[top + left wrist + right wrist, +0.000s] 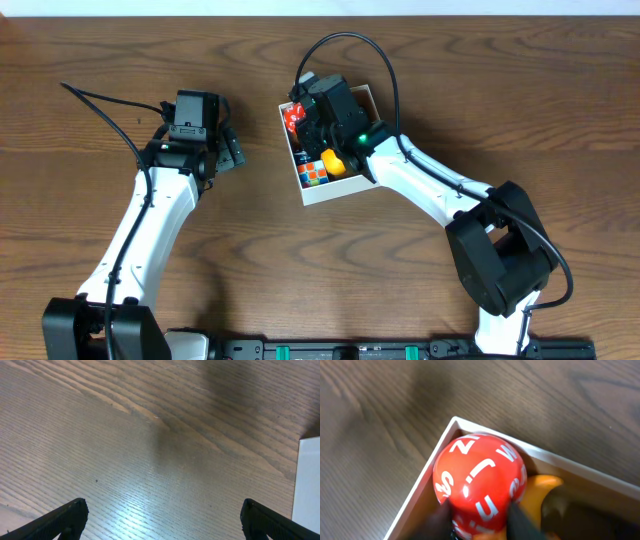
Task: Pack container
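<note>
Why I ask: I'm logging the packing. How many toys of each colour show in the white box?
red ball: 1
orange toy: 1
multicoloured cube: 1
dark toy: 1
total: 4 toys showing in the container; part of its inside is hidden.

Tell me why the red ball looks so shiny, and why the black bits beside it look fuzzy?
Right wrist view: the red ball shows small white glare spots, and the jaws at its sides are blurred, probably too close to the lens. Left wrist view: a pale sheen lies on the table, with a soft dark shadow above it. Overhead view: sharp and evenly lit.
</note>
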You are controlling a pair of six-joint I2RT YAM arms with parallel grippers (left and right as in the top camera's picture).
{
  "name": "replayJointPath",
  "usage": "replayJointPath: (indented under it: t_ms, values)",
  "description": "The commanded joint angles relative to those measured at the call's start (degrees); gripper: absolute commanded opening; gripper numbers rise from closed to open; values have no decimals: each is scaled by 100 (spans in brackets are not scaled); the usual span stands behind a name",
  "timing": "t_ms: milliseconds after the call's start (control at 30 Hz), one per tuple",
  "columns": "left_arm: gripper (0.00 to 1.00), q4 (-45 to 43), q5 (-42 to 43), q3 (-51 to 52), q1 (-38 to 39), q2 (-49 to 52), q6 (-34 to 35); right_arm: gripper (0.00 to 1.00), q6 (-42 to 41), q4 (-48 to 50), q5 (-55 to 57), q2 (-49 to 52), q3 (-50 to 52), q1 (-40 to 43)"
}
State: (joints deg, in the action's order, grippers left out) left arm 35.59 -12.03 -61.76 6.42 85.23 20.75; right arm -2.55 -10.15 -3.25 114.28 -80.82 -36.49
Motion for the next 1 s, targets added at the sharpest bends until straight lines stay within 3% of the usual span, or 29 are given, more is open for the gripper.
replayJointPath:
  t_ms: [0, 67, 367, 633, 967]
  values:
    - [98, 20, -68, -28, -28, 52, -57, 10, 26, 33, 4, -4, 2, -22]
    - [98, 20, -68, -28, -28, 52, -57, 1, 144, 28, 44, -50, 2, -22]
    - [98, 20, -68, -28, -28, 52, -57, 1, 302, -181, 813, -592, 2, -17]
    - [98, 15, -68, -28, -28, 52, -57, 1, 299, -1010, 1373, -1449, 2, 116]
    - [98, 15, -68, -28, -28, 52, -55, 1, 278, -1709, 1178, -1036, 4, 127]
